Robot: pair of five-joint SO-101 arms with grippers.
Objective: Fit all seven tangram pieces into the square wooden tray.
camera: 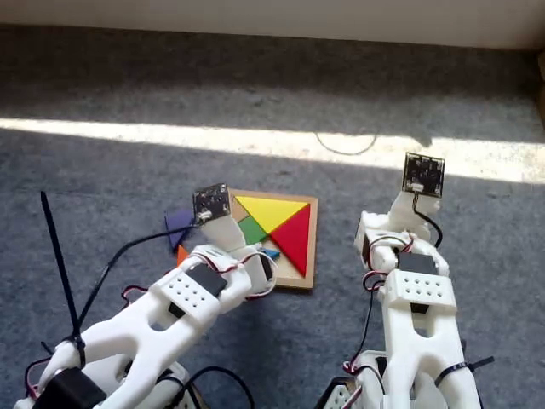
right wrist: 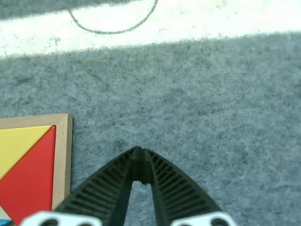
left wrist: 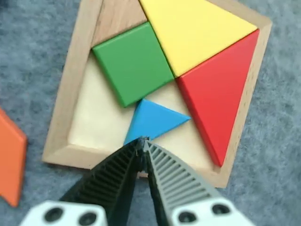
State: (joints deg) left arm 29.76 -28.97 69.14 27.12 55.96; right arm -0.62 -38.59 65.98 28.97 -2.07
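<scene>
The square wooden tray (left wrist: 70,89) lies on the grey carpet. It holds a large yellow triangle (left wrist: 195,28), a large red triangle (left wrist: 218,94), a green square (left wrist: 133,61) and a small blue triangle (left wrist: 153,120). My left gripper (left wrist: 142,141) is shut, and its tips touch the near corner of the blue triangle. Beside the tray lie an orange piece (left wrist: 9,160) and a purple piece (camera: 179,223). My right gripper (right wrist: 138,151) hangs shut over bare carpet, to the right of the tray (right wrist: 62,155).
In the high view my left arm (camera: 204,290) covers the tray's left side (camera: 313,243), and my right arm (camera: 413,290) stands beside it. A sunlit strip crosses the carpet behind, with a thin cable loop (camera: 345,146) on it.
</scene>
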